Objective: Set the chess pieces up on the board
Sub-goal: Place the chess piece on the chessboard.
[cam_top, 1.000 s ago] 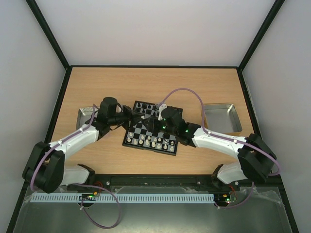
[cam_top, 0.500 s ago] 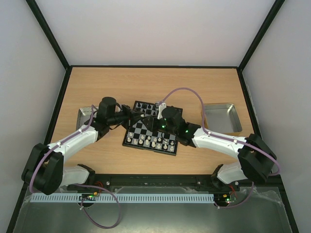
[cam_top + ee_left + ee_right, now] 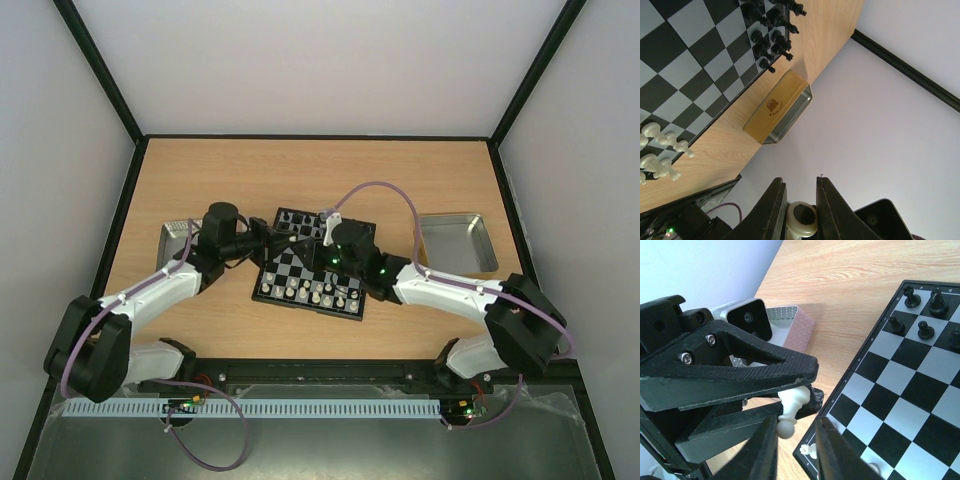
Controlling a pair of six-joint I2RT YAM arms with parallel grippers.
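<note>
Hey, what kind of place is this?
Probably a robot test cell: a table boxed in by white panels, a left arm and right arm at its near edge, a chessboard as prop.

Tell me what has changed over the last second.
The right gripper narrowed its jaws beside the white piece that the left gripper holds, and its arm edged slightly left. The left gripper's hold, the board and the pieces on it stayed put.

My overhead camera looks down from 6 o'clock, far off; the close wrist cameras face 3 and 9 o'clock, sharing the black-and-grey checked chessboard [image 3: 288,264].
</note>
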